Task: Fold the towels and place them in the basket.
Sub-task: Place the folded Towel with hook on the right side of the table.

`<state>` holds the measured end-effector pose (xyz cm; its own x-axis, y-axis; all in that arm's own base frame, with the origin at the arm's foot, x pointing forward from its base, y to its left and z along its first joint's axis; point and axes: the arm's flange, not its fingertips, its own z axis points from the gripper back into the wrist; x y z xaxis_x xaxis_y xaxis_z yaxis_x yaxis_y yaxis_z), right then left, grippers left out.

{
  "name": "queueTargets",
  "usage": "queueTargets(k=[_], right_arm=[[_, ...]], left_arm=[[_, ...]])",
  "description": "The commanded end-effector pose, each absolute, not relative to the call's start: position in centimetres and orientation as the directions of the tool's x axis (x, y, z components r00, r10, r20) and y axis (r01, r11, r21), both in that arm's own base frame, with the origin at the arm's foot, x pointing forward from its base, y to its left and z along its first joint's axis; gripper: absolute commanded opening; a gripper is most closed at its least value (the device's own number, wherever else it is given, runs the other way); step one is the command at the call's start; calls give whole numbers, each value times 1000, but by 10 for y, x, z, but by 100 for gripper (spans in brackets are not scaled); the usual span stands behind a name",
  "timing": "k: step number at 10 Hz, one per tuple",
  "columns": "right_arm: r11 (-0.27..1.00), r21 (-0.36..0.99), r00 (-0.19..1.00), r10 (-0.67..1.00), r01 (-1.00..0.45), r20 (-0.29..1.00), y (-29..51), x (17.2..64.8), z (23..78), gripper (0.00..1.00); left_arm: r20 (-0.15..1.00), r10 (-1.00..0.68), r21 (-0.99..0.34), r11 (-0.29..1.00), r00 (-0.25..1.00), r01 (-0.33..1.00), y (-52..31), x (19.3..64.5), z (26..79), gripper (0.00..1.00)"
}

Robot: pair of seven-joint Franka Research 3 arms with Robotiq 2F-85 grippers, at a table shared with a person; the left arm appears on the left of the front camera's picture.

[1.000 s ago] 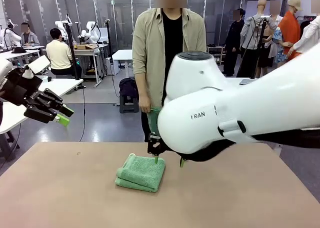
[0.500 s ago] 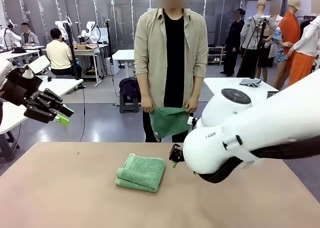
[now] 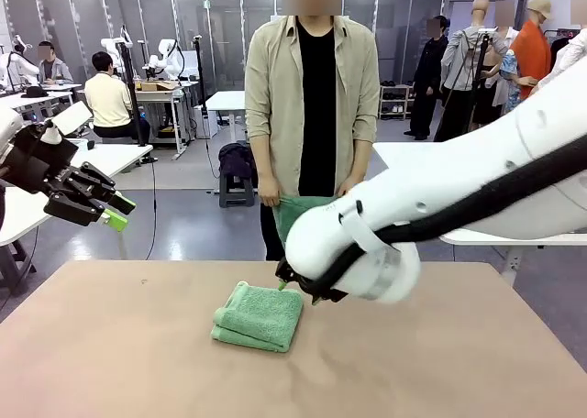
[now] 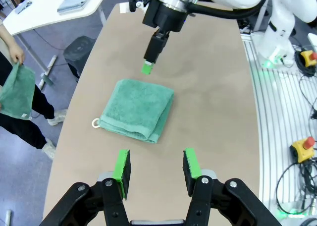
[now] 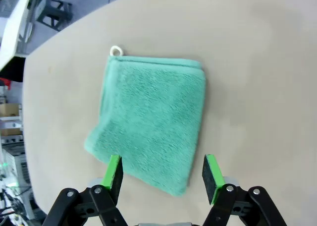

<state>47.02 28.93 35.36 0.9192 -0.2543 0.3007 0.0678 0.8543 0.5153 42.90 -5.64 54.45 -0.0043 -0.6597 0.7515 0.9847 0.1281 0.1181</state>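
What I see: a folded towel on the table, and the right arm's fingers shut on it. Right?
Not quite. The right wrist view shows those fingers open, gripping nothing. The towel does lie folded on the table.

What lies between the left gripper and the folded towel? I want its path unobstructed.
Bare table: in the left wrist view nothing sits between the left gripper and the folded towel.

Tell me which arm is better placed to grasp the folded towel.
Right. The right end effector, open, hangs just above the folded towel, near its edge; the left end effector is raised, farther away.
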Motion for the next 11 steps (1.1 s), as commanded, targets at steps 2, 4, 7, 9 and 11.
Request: queueTargets(k=[2,4,7,9,11], right_arm=[[782,610,908,-341,129,245,266,477,327,81],[768,618,907,-366,167,209,269,477,324,81],[769,609,915,-366,194,171,275,480,314,81],[769,605,915,-370,206,159,277,486,307,81],[768,603,920,-367,216,138,280,494,299,81]], left_arm=[[760,-650,125,129,-11,984,-57,428,545,56],[760,-650,125,129,-11,984,-57,428,545,56],[760,-650,125,129,-11,984,-57,428,545,56],[760,-650,125,129,-11,984,-57,428,545,56],[760,-650,125,129,-11,984,-57,428,545,56]])
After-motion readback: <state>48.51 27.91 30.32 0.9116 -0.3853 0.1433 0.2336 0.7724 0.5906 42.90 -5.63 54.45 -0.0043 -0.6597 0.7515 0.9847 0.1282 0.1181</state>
